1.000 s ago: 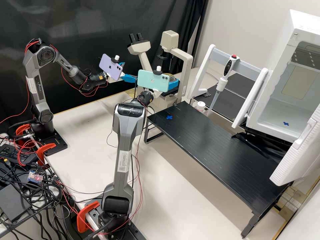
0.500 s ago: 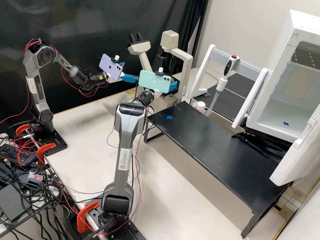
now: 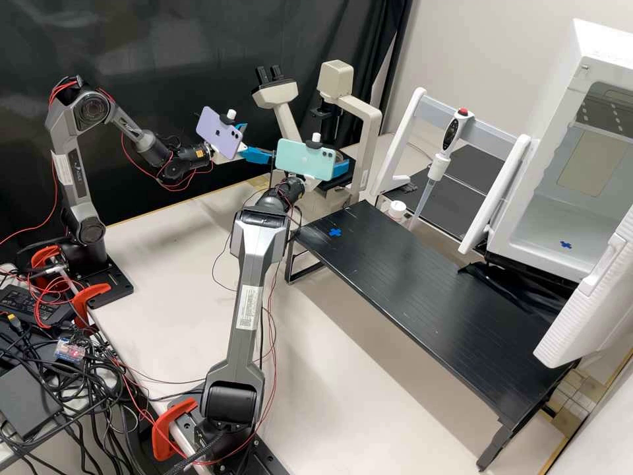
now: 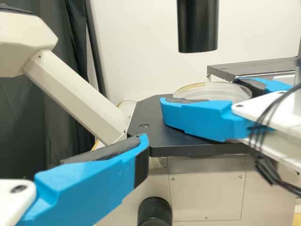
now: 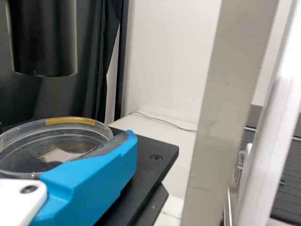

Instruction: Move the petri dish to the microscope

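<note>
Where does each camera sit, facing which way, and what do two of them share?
High view: fixed off the arms, looking forward and down on the bench; left arm and right arm both show.
Left wrist view: on that arm's wrist, facing the microscope; one left finger shows low.
Right wrist view: on that arm's wrist, looking across the stage; one right finger shows beside the petri dish.
Shared: both wrist views show dish and stage.
</note>
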`<state>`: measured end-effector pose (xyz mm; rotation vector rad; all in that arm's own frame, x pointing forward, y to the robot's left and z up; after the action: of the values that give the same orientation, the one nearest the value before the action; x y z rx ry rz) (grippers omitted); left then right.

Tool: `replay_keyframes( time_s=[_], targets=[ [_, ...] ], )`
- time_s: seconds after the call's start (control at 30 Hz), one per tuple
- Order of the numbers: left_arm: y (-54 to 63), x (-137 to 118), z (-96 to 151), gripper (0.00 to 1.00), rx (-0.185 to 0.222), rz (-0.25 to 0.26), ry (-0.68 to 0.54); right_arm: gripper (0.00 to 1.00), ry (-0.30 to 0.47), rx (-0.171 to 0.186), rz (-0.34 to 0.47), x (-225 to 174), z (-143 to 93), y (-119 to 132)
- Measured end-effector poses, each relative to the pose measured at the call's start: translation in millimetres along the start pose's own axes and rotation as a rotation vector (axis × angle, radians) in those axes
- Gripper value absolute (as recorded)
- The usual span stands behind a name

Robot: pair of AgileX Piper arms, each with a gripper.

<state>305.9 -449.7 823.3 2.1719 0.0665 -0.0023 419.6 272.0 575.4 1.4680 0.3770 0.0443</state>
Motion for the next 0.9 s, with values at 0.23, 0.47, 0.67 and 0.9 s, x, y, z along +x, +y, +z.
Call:
replay_keyframes(
  time_s=[0.23, 0.47, 0.67, 0.9],
  targets=[
    [0.0, 0, 0, 1.00, 0.000, 0.000, 0.000, 1.00, -0.019, -0.017, -0.033, 7, 1, 0],
    [0.0, 0, 0, 1.00, 0.000, 0.000, 0.000, 1.00, -0.040, -0.019, -0.057, 10, 5, 3],
    [0.0, 0, 0, 1.00, 0.000, 0.000, 0.000, 1.00, -0.063, -0.009, -0.062, 12, 12, 5],
    [0.0, 0, 0, 1.00, 0.000, 0.000, 0.000, 1.00, -0.062, 0.017, -0.085, -3, 18, 15]
  ],
)
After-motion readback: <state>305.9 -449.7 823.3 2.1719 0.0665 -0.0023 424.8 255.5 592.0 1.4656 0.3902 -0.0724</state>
